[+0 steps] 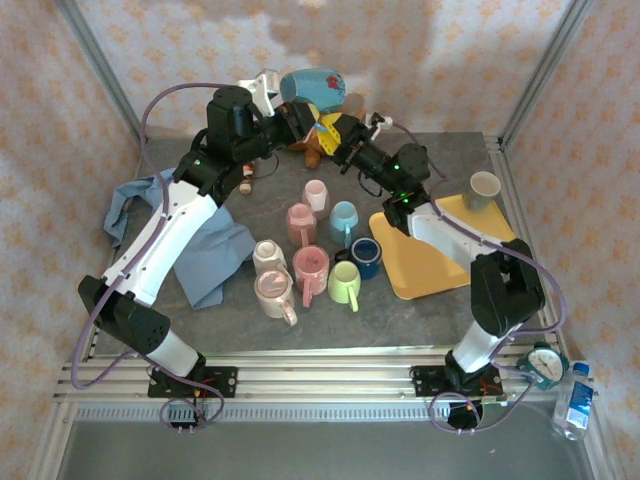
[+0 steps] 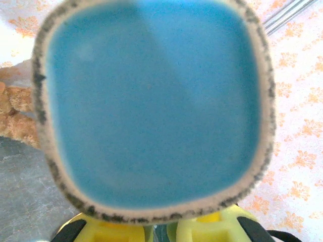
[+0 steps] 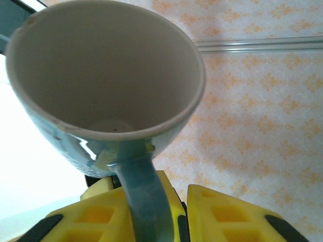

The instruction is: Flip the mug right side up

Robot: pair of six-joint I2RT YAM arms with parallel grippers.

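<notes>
From above, the blue mug (image 1: 312, 86) hangs in the air over the far edge of the grey, stone-look worktop (image 1: 400, 310). It is tipped onto its side between the left arm (image 1: 170, 220) and the right arm (image 1: 440, 230), and both sets of jaws meet just under it. Below it lies a brown stuffed toy (image 1: 312, 150). Glossy cups (image 1: 310, 265) in pink, cream, pale blue, dark blue and green stand clustered mid-worktop. A crumpled blue cloth (image 1: 215, 250) lies to their left. To their right is a flat yellow tray (image 1: 420, 265) with a grey-green cup (image 1: 484, 188) at its far corner. A small bottle (image 1: 575, 405) at the near right has a blue label, its print too small to read.

The left wrist camera looks straight at the mug's base (image 2: 151, 101), a smooth blue rounded square ringed by a rough, speckled, unglazed band. The yellow left jaws sit right under it with only a thin slit between them, pinched on the mug.

The right wrist camera looks into the mug's matte cream inside (image 3: 101, 75). The glazed blue handle (image 3: 144, 196) runs down across the ribbed yellow right jaws, which stand close together. I cannot tell whether they grip it.
</notes>
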